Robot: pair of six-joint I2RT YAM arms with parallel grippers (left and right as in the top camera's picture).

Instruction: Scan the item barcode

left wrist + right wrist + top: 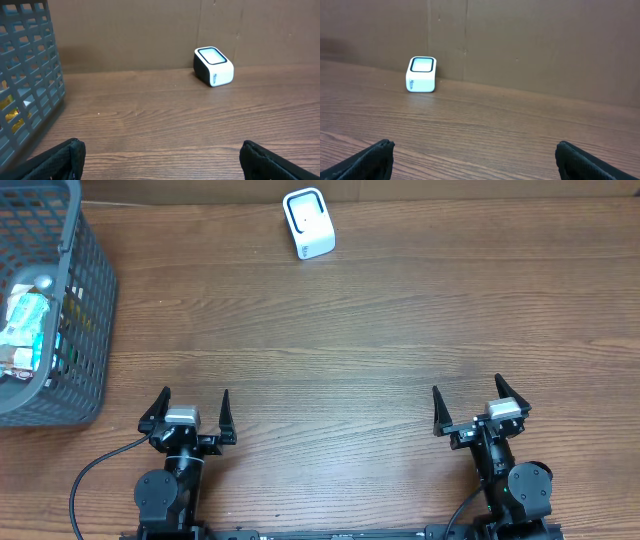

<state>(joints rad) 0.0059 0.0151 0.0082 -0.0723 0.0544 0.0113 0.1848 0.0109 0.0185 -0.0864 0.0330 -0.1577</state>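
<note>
A small white barcode scanner [308, 223] with a dark-rimmed window stands at the far edge of the table; it also shows in the left wrist view [214, 66] and the right wrist view [421, 74]. Packaged items [25, 330] lie inside a grey mesh basket [88, 290] at the far left. My left gripper [192, 408] stands open near the front edge, nothing between its fingers, with bare wood between its tips in its own view [161, 152]. My right gripper [479, 401] is open and empty at the front right, also seen from the wrist [475, 152].
The basket wall [27, 85] rises at the left of the left wrist view. A brown cardboard backdrop [530, 45] runs behind the table's far edge. Wooden tabletop [340, 350] lies between the grippers and the scanner.
</note>
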